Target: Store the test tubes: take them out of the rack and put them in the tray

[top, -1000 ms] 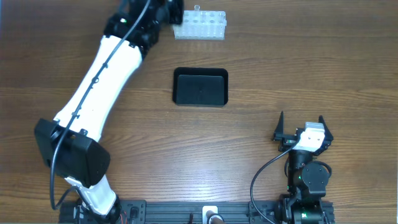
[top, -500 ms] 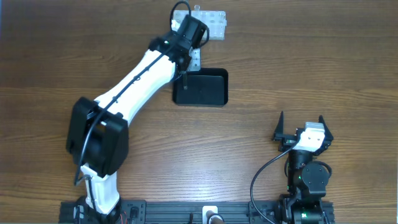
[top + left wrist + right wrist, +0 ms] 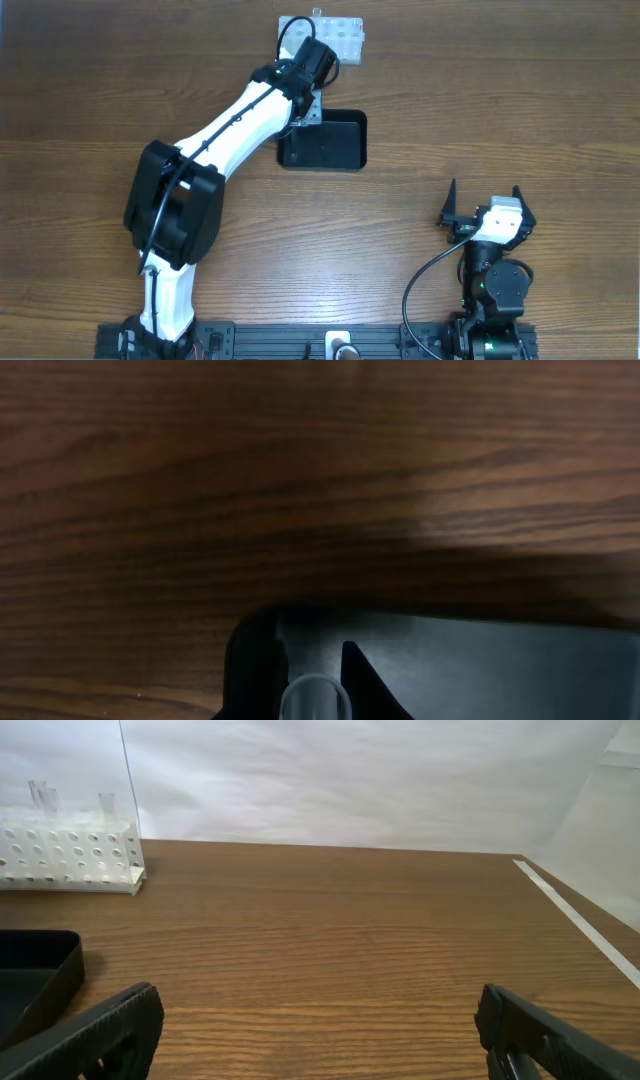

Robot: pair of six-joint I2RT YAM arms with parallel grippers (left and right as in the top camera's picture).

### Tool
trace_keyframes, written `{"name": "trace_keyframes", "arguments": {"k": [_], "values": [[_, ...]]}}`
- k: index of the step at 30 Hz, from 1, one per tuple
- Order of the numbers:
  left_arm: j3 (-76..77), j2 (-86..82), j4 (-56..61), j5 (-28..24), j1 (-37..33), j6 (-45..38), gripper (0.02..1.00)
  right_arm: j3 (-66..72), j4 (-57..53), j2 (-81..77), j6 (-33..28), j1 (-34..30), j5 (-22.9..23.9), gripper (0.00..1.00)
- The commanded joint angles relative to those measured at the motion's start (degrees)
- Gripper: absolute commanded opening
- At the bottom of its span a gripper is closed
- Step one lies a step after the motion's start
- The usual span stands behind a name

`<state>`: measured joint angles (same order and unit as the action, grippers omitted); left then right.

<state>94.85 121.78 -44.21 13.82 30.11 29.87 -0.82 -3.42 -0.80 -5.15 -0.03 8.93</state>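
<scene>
The left arm reached diagonally up the table, the left gripper (image 3: 316,678) pinching a test tube (image 3: 315,698) over the black tray (image 3: 340,150), near the rack (image 3: 342,40). The right gripper (image 3: 484,193) sat spread by its base.

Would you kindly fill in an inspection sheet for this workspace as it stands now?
Surface: wooden table, bare wood, no spills seen.
Job's things: white rack with test tubes standing in it; black tray near the rack, not touching it; no tube seen lying in it.
Clutter: nothing seen.
Tools: left tool shut on the held tube above the tray's corner; right tool open, holding nothing, near its base.
Cables: arm cable runs along the left arm; looped cable beside the right arm.
Surroundings: white backdrop; pale tape strip on the table.
</scene>
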Motion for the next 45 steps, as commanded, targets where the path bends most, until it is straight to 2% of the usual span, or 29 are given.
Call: {"name": "trace_keyframes", "arguments": {"k": [1, 8, 10, 11, 13, 19, 22, 25, 29, 39, 41, 45], "values": [[-0.3, 1.3, -0.8, 0.6, 0.0, 0.6, 0.112, 0.5, 0.0, 0.5, -0.3, -0.3, -0.1, 0.993], [-0.3, 1.7, -1.3, -0.5, 0.0, 0.6, 0.159, 0.5, 0.0, 0.5, -0.3, -0.3, -0.1, 0.991], [-0.3, 1.7, -1.3, -0.5, 0.0, 0.6, 0.209, 0.5, 0.0, 0.5, -0.3, -0.3, -0.1, 0.993], [-0.3, 1.7, -1.3, -0.5, 0.0, 0.6, 0.277, 0.5, 0.0, 0.5, -0.3, -0.3, -0.1, 0.993], [-0.3, 1.4, -1.3, -0.2, 0.1, 0.6, 0.303, 0.5, 0.0, 0.5, -0.3, -0.3, -0.1, 0.991], [0.5, -3.3, 1.3, 5.6, -0.1, 0.3, 0.369, 0.5, 0.0, 0.5, -0.3, -0.3, -0.1, 0.991], [3.3, -5.7, 4.9, 7.3, -1.2, -4.3, 0.408, 0.5, 0.0, 0.5, -0.3, -0.3, -0.1, 0.991], [6.5, -6.1, 10.7, 6.8, -2.9, -9.5, 0.481, 0.5, 0.0, 0.5, -0.3, -0.3, -0.1, 0.991], [7.3, -5.5, 20.4, 1.3, -5.3, -17.7, 0.511, 0.5, 0.0, 0.5, -0.3, -0.3, -0.1, 0.991], [7.3, 1.9, 36.0, -13.9, -10.2, -29.4, 0.516, 0.5, 0.0, 0.5, -0.3, -0.3, -0.1, 0.993], [7.4, 3.5, 37.9, -15.8, -10.4, -31.0, 0.518, 0.5, 0.0, 0.5, -0.3, -0.3, -0.1, 0.991], [7.5, 5.4, 39.5, -16.2, -10.4, -31.2, 0.522, 0.5, 0.0, 0.5, -0.3, -0.3, -0.1, 0.993]]}}
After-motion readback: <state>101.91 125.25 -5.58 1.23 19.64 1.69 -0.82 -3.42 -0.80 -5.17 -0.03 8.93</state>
